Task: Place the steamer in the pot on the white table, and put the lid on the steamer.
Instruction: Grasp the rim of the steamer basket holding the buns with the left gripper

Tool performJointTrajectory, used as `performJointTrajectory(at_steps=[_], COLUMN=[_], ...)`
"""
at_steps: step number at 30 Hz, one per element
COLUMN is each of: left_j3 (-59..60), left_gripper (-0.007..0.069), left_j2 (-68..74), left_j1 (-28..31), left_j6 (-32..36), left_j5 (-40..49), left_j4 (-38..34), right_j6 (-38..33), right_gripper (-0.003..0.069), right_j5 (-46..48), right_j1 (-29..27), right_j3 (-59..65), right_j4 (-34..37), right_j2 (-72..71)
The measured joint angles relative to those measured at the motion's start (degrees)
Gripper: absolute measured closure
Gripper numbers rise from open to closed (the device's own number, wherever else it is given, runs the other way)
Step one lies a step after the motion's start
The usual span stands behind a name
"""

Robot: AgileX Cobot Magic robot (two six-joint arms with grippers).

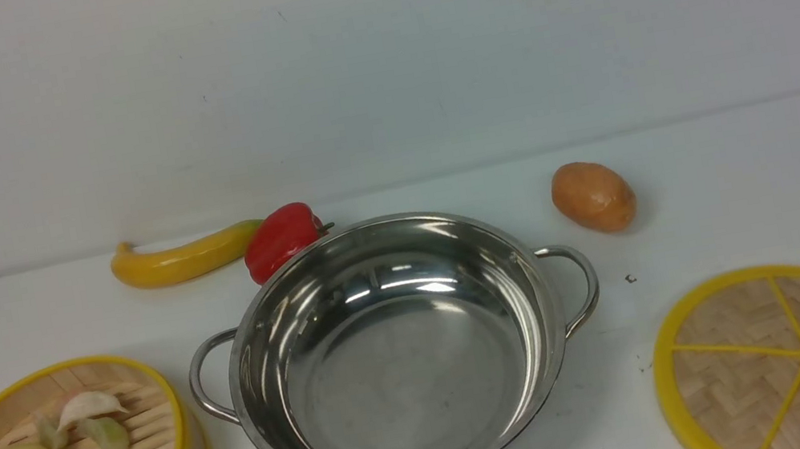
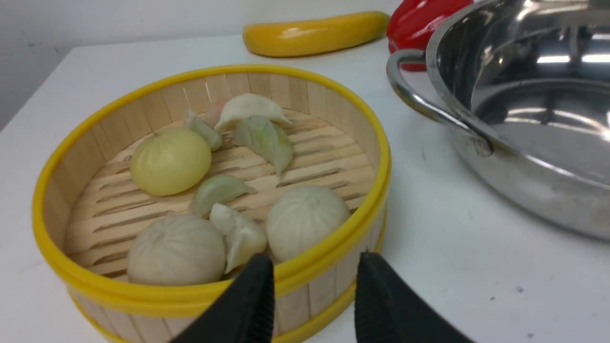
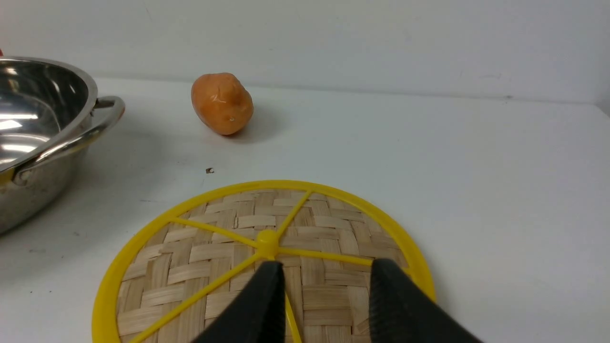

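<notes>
Nearest in the front view sit the steamer at one near corner of the tabletop and the lid at the other, with the empty pot between them. Neither pair of jaws shows here. A banana, a red pepper and a potato lie behind the pot. In the left wrist view, the left jaws stand apart and empty at the steamer's near wall, and its yellow rim shows through the gap. The buns and dumplings lie just beyond the jaws, and the pot is farther ahead and off to one side. The basket looks light and stiff, but its filling is loose and would likely roll if it tips. The sound hold is probably the wall itself, one jaw inside and one outside, carried level. In the right wrist view, the right jaws also stand apart and empty, low over the lid. Its centre knob is just ahead of them, and a spoke runs under the gap. The potato lies well beyond the jaws. The lid looks thin, light and rigid and lies flat on the tabletop, so its edge offers little purchase. The raised knob or a spoke seems the better place to pinch, though the smooth plastic may be slippery.
</notes>
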Motion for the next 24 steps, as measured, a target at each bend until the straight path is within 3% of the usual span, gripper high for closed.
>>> performJointTrajectory(at_steps=[5, 13, 17, 24], left_j3=[0.06, 0.06, 0.11, 0.11], left_gripper=[0.0386, 0.0386, 0.0386, 0.0386], left_j2=[0.00, 0.00, 0.00, 0.00], left_j1=[0.00, 0.00, 0.00, 0.00], left_j6=[-3.39, -3.99, -3.99, -1.42], left_j5=[-1.01, -3.44, -6.79, -7.36], left_j4=[-11.83, -24.80, -35.80, -44.71], right_j6=[0.00, 0.00, 0.00, 0.00], right_gripper=[0.0418, 0.0418, 0.0418, 0.0418], right_j5=[0.00, 0.00, 0.00, 0.00], right_j1=[0.00, 0.00, 0.00, 0.00], right_j3=[0.00, 0.00, 0.00, 0.00], right_j4=[0.00, 0.00, 0.00, 0.00], right_j2=[0.00, 0.00, 0.00, 0.00])
